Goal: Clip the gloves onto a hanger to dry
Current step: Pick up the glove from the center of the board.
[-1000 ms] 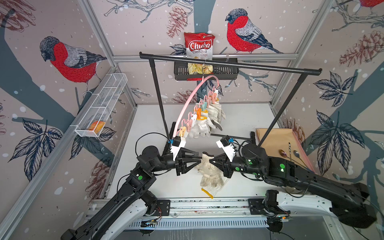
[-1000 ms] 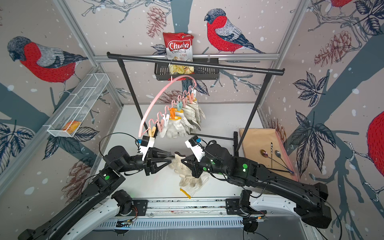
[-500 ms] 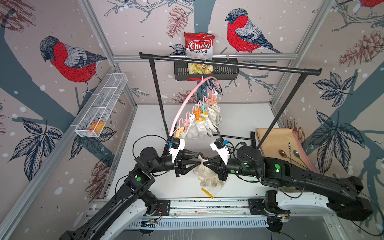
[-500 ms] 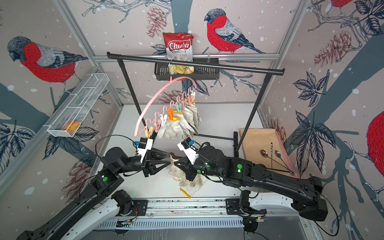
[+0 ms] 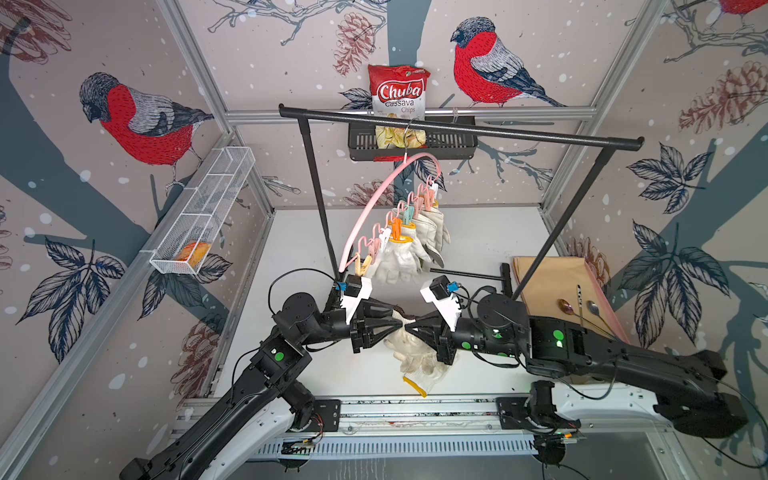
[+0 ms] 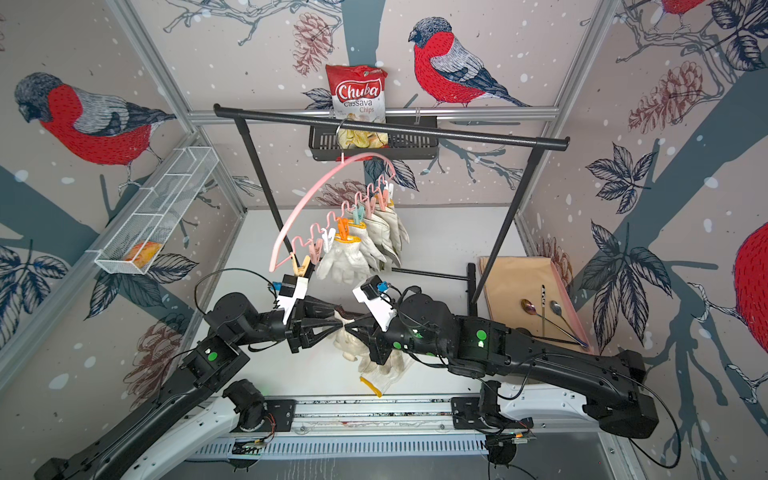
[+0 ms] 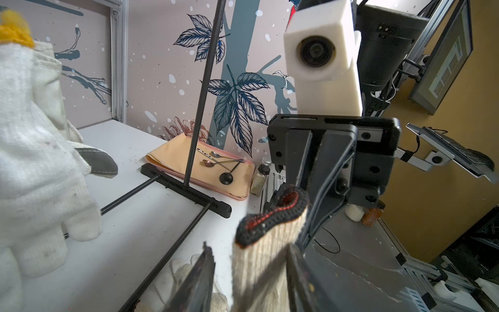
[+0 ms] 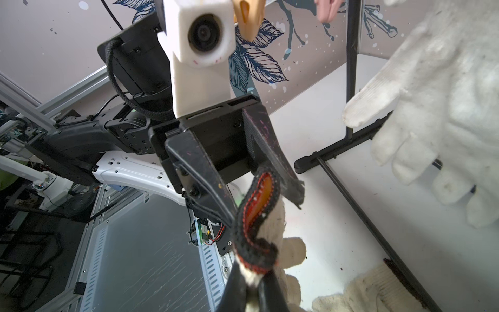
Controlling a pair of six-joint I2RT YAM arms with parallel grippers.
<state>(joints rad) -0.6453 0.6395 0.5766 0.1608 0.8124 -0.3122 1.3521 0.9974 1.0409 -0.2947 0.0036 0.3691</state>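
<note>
Nearest, spare gloves (image 5: 411, 365) lie loose. Right gripper (image 5: 411, 328) is pinched shut on a black-cuffed glove (image 7: 264, 259). Left gripper (image 5: 395, 321), narrower than a second ago, straddles the cuff unclamped, likely a handover. Beyond, the hanger (image 5: 374, 203) has free pegs (image 5: 365, 264).

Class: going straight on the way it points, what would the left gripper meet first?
The cream knitted glove with black-and-red cuff, between the left gripper's fingers; probably next, the right gripper holding it.

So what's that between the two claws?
A knitted glove with a dark cuff. The right gripper is shut on it; the left gripper's jaws stand open on either side of the cuff. Both wrist views show this best.
</note>
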